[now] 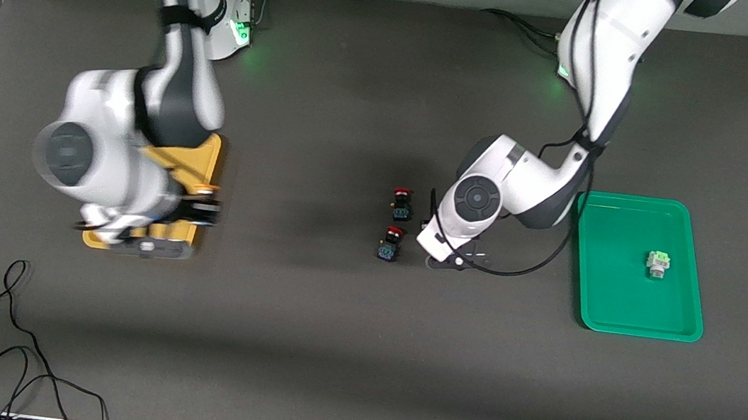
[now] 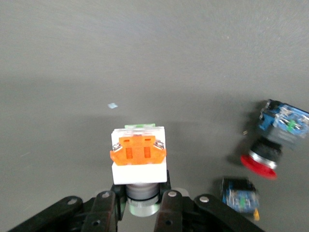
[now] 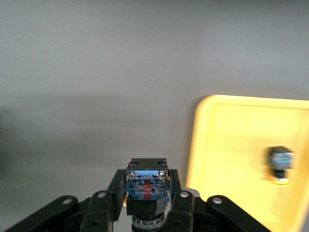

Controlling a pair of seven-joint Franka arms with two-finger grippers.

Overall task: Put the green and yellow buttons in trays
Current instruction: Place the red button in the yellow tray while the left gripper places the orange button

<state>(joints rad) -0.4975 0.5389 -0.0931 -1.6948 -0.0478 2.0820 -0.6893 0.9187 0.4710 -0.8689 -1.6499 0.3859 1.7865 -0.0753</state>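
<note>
My left gripper (image 1: 443, 260) is shut on the neck of a white-grey button with an orange-red mark (image 2: 139, 157), low over the table beside the two red-capped buttons; the front view hides this button. My right gripper (image 1: 145, 246) is over the edge of the yellow tray (image 1: 198, 160) nearest the middle of the table. It is shut on a button with a black-blue base (image 3: 147, 183), whose cap is hidden. Another blue-based button (image 3: 281, 165) lies in the yellow tray (image 3: 231, 145). A white-grey button marked light green (image 1: 658, 263) lies in the green tray (image 1: 613, 296).
Two red-capped buttons on black-blue bases (image 1: 402, 203) (image 1: 390, 243) lie mid-table, close to my left gripper; they also show in the left wrist view (image 2: 270, 140) (image 2: 240, 193). A black cable (image 1: 9, 336) lies on the table toward the front camera at the right arm's end.
</note>
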